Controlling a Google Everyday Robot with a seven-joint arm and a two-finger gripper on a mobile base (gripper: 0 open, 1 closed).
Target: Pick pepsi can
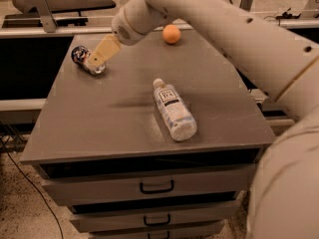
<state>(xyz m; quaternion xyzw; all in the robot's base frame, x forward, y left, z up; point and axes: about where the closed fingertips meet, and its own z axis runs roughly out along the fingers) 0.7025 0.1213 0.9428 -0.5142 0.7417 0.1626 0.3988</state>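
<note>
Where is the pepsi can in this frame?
In the camera view the pepsi can lies on its side near the far-left corner of the cabinet top, with the gripper overlapping it; the clear bottle lies nearer the middle.
</note>
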